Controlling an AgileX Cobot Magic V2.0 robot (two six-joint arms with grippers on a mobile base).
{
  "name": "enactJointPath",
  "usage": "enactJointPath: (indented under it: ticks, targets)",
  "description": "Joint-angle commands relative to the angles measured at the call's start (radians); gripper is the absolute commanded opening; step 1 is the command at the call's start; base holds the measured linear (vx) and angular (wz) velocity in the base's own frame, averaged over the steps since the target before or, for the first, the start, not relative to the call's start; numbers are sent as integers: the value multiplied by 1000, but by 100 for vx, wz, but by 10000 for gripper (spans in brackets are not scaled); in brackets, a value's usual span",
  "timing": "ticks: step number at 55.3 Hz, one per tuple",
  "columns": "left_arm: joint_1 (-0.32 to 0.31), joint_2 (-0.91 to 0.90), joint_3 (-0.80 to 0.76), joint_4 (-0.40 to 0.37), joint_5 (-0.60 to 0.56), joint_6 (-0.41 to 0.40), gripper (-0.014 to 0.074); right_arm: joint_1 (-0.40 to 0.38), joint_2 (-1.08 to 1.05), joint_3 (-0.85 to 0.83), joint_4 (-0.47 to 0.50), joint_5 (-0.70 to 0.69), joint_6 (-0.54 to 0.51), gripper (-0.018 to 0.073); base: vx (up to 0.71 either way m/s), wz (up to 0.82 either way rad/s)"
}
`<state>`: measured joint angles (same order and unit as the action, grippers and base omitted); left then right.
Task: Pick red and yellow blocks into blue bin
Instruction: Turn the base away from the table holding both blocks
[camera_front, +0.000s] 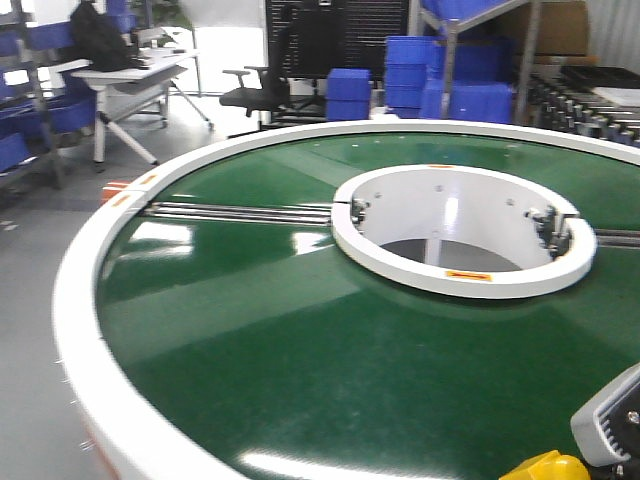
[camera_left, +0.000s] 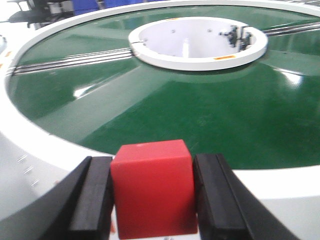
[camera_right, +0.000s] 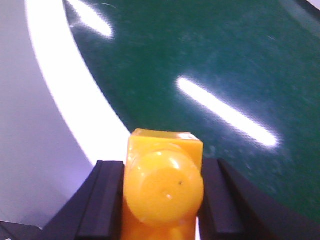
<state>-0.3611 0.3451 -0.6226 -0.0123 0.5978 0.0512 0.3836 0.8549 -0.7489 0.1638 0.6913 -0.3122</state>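
Note:
My left gripper (camera_left: 152, 200) is shut on the small red cube (camera_left: 152, 187), held between both black pads over the white rim of the round table. My right gripper (camera_right: 162, 200) is shut on the yellow studded brick (camera_right: 164, 187), a round stud facing the camera, above the table's white rim. In the front view the yellow brick (camera_front: 548, 467) and part of the right gripper's grey body (camera_front: 610, 420) show at the bottom right corner. The wide blue bin with sloping walls is out of view.
A large round green conveyor table (camera_front: 300, 330) has a white outer rim (camera_front: 75, 300) and a white central ring (camera_front: 460, 230). Metal rails (camera_front: 240, 212) cross the belt. Stacked blue crates (camera_front: 410, 75), an office chair (camera_front: 255, 95) and a desk (camera_front: 130, 75) stand behind.

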Motion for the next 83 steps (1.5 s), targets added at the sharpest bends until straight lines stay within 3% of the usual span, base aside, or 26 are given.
enactJointPath:
  ticks: [1, 46, 83]
  targets:
    - [-5, 9, -25, -1, -87, 0, 282, 1, -11, -27, 1, -57, -5, 265, -10, 39]
    - [-5, 9, -25, -1, -87, 0, 282, 1, -11, -27, 1, -45, -5, 265, -12, 47]
    - [-5, 9, -25, -1, -87, 0, 282, 1, -11, -27, 1, -42, -5, 265, -10, 69]
